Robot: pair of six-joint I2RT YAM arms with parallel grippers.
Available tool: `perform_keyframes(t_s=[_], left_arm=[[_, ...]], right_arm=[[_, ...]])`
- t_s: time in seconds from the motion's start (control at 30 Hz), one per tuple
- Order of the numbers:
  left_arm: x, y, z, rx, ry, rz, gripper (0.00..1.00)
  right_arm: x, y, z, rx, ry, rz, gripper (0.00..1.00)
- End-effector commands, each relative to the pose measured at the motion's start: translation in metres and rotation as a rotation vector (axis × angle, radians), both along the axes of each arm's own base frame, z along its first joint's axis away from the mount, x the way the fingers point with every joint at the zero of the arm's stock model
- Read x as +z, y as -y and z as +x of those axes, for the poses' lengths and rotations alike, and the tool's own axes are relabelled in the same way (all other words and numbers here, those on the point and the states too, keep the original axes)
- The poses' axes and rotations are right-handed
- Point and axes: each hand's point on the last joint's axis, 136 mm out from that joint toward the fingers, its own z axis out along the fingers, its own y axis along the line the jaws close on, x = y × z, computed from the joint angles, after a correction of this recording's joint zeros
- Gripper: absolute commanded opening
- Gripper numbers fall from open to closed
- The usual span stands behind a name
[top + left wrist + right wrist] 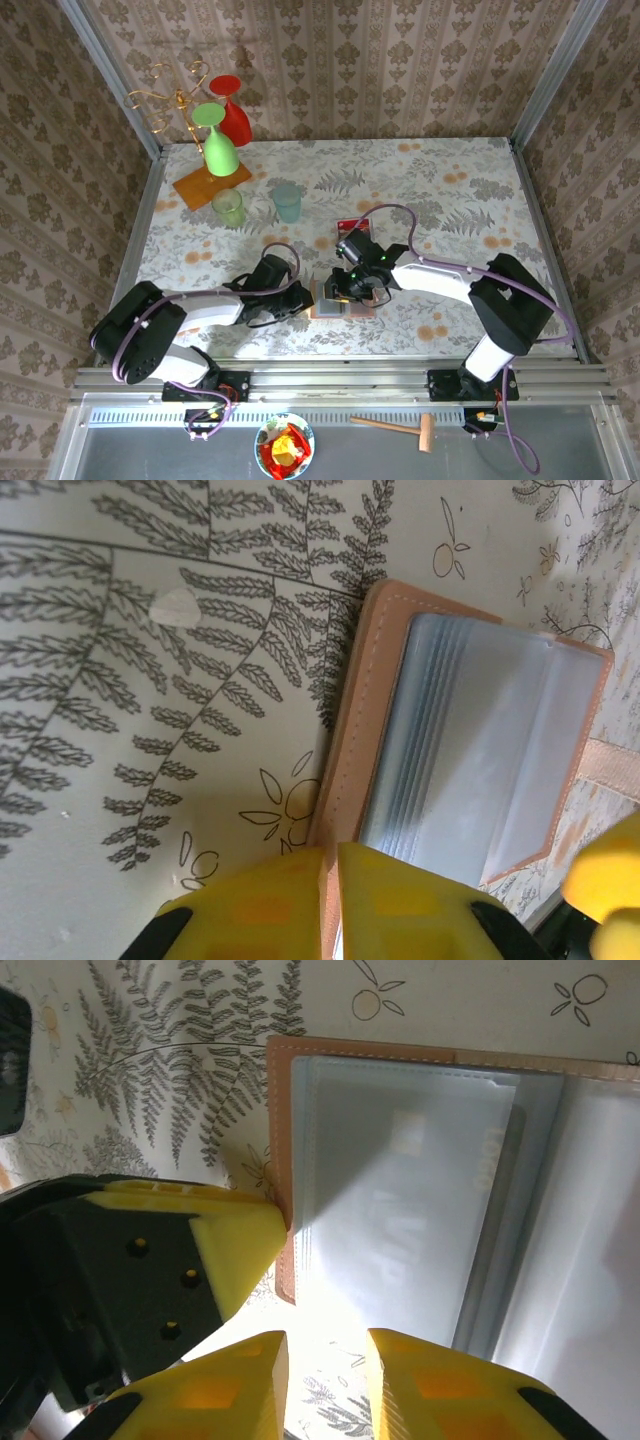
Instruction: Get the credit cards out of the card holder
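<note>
Progress: early, by my reading. The holder [480,740] lies open flat on the table [470,190], at the near side between the 2 arms.

Left gripper [332,905]: closed on the holder's salmon side edge, which runs up between its 2 fingers. Reads as pinning the holder down.

Right gripper [325,1390]: at the near edge of the same half of the holder, jaws part-way apart. Glare there; nothing seen between them, so no card in its grip as far as I can tell.

The cards [400,1190]: faint print shows through the grey-blue pocket in the right wrist view, so at least 1 is likely inside. Count not readable. Left wrist view shows stacked pocket edges, contents hidden.

Top view: what looks like a red-band card [348,226] lies on the table just beyond the holder. Possibly 1 already out, but it is small and I am not certain.

Done: holder opened and steadied.
Left: catch a card edge, slide it free, repeat for the rest.
</note>
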Motion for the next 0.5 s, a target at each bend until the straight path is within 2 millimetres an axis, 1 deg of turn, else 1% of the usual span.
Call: perform_keyframes(t_s=[0.0, 0.13, 0.47], left_arm=[[-0.008, -0.001, -0.007, 0.000, -0.034, 0.001, 0.13], [-0.010, -0.003, -0.009, -0.001, -0.040, 0.007, 0.13], [-0.012, -0.004, -0.011, -0.001, -0.045, 0.010, 0.14]], right_arm=[[0.003, -0.012, 0.006, -0.021, -0.005, 0.028, 0.28], [-0.005, -0.013, 0.007, -0.029, -0.020, 0.013, 0.28], [-0.017, 0.000, 0.007, -0.037, -0.016, -0.072, 0.36]])
